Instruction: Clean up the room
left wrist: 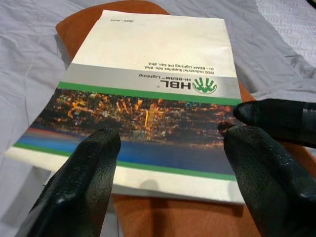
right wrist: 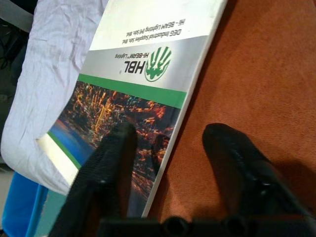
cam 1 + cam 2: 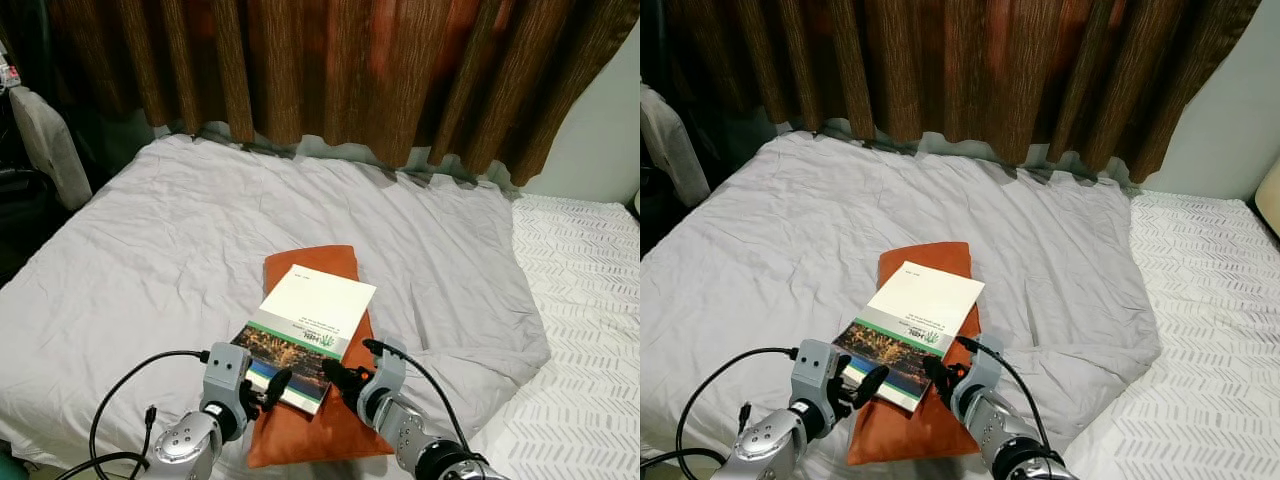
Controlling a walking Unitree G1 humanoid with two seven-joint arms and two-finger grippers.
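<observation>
A catalogue (image 3: 305,333) with a white, green and city-photo cover lies on an orange cushion (image 3: 318,262) on the bed. My left gripper (image 3: 272,387) hovers at the catalogue's near edge, open, its fingers (image 1: 84,185) spread above the cover (image 1: 148,94). At the catalogue's near right corner sits my right gripper (image 3: 335,377), open too. One of its fingers (image 2: 106,168) is over the cover (image 2: 143,74) and the other over the cushion (image 2: 247,89). Neither holds anything.
A rumpled grey sheet (image 3: 160,250) covers the bed. Brown curtains (image 3: 320,70) hang behind it. To the right lies a white patterned mattress (image 3: 590,330). Dark furniture with a white cloth (image 3: 45,140) stands at the far left.
</observation>
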